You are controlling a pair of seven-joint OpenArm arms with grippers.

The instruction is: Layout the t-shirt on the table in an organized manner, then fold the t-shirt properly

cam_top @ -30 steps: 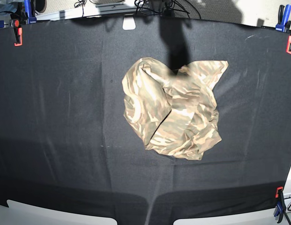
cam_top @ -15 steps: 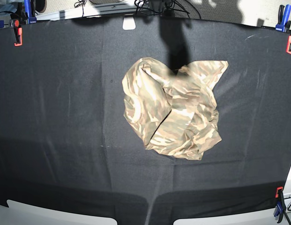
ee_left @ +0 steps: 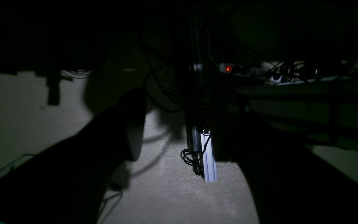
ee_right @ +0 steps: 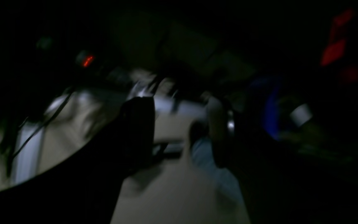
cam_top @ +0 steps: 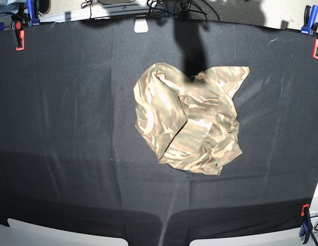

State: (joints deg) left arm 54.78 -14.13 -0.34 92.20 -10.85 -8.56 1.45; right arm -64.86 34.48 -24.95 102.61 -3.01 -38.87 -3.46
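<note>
Only the base view shows the t-shirt (cam_top: 189,120): crumpled in a heap near the middle of the table (cam_top: 61,128), black cloth pinned by red and blue clamps (cam_top: 18,37) at the edges, no arm over it. Left wrist view is dark, aimed at carpet floor (ee_left: 172,193) and cables; left gripper (ee_left: 182,124) jaws stand apart, nothing between them. Right wrist view is blurred and dim; right gripper (ee_right: 180,124) fingers also spread, empty. Neither wrist view catches the shirt.
</note>
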